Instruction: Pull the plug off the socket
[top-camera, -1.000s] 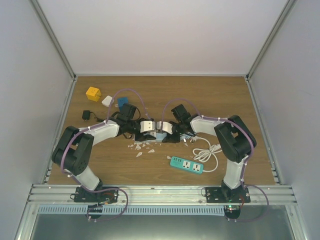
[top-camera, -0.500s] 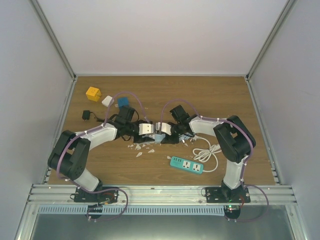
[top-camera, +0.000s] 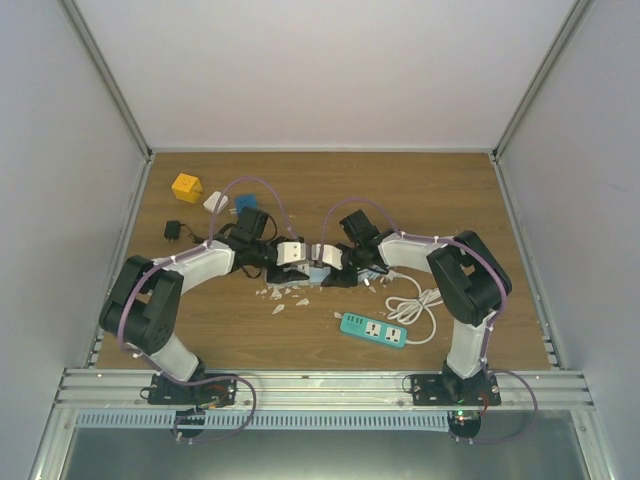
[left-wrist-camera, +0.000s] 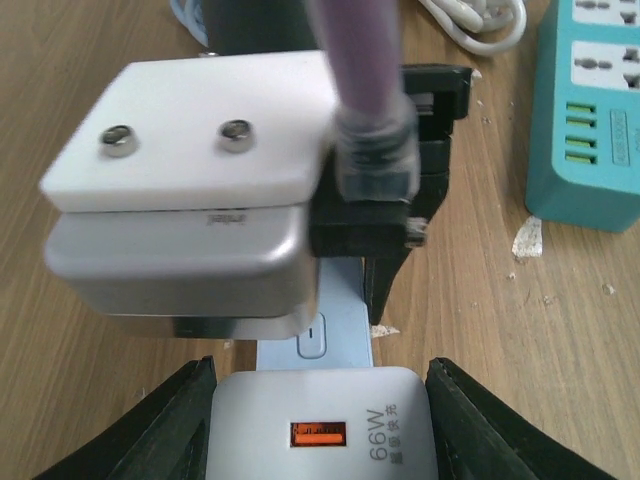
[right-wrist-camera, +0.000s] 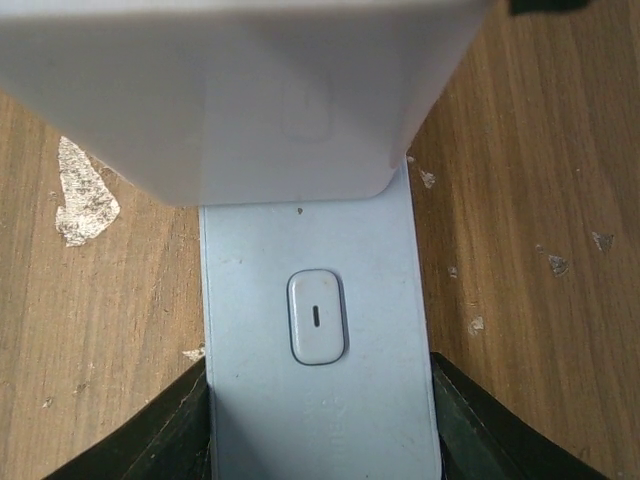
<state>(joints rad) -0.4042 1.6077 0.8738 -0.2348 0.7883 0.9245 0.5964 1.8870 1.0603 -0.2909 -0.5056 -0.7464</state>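
A light blue socket strip (right-wrist-camera: 260, 300) with one switch button lies at the table's middle and also shows in the top view (top-camera: 318, 272). A white 66W charger plug (left-wrist-camera: 320, 425) with an orange port sits on it, and it also shows in the right wrist view (right-wrist-camera: 240, 90). My left gripper (left-wrist-camera: 320, 410) is shut on the plug, one black finger on each side. My right gripper (right-wrist-camera: 320, 420) is shut on the blue strip's end, facing the left one. In the top view the two grippers meet nose to nose, left (top-camera: 304, 262) and right (top-camera: 324, 264).
A teal power strip (top-camera: 374, 329) with a coiled white cable (top-camera: 415, 300) lies right of the grippers. A yellow cube (top-camera: 186, 187), white adapter (top-camera: 215, 202), blue item (top-camera: 245, 203) and black adapter (top-camera: 172, 231) lie at back left. White chips (top-camera: 280, 295) litter the wood.
The left arm's elbow swung slightly left and came back. Both grippers stay closed at the same spot on the strip and plug.
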